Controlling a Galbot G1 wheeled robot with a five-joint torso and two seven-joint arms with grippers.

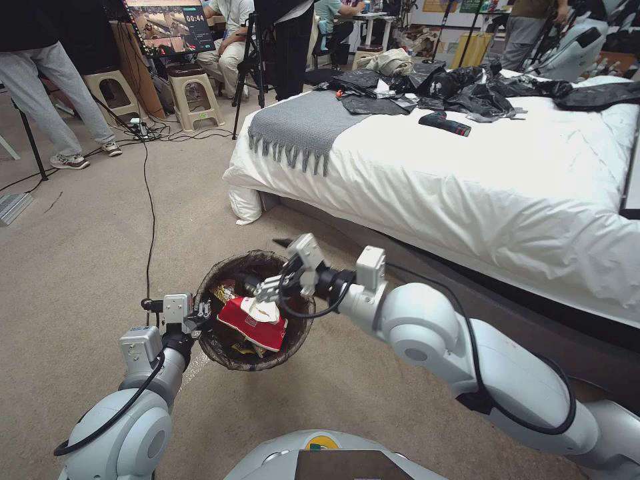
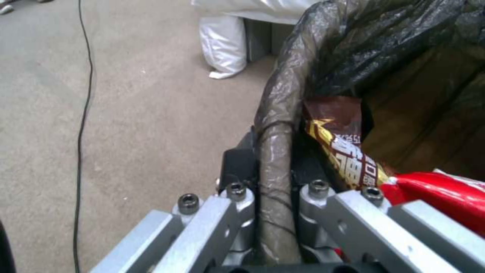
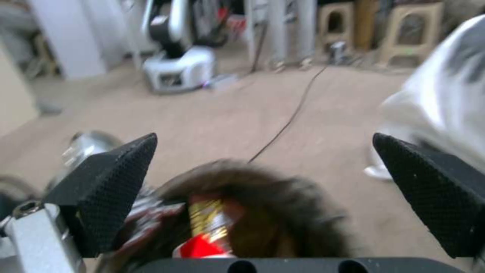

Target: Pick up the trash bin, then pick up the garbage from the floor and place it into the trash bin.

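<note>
Head view: left gripper (image 1: 200,313) is clamped on the rim of the trash bin (image 1: 293,333), which hangs above the carpet (image 1: 80,253) just beside the bed (image 1: 467,200), w/ its mouth facing up; holding it by the rim keeps the opening free for drops and lets the bin travel w/ the robot. Left wrist view confirms the grip: the bag-wrapped rim (image 2: 275,151) is pinched between the two dark fingers (image 2: 237,165), one outside the wall, one inside. Right gripper (image 1: 270,288) hovers over the bin's mouth, just above a red-and-white packet (image 1: 257,323) lying on top of the other litter inside. Right wrist view shows its black pads (image 3: 113,182) spread wide w/ nothing between them, so it's open and empty; my read is that it's placed there bc a drop over the middle of the mouth keeps litter from catching on the liner. Brown-and-gold snack wrapper (image 2: 343,151) sits against the inner wall near the held rim. Black plastic sheets (image 1: 467,90) lie on the bed; not the garbage. No loose litter visible on the stretch of floor in sight, so I judge the task well along, tho floor outside these views can't be checked. Black cable (image 1: 150,200) runs across the carpet to the robot's left, well apart from the bin.
</note>
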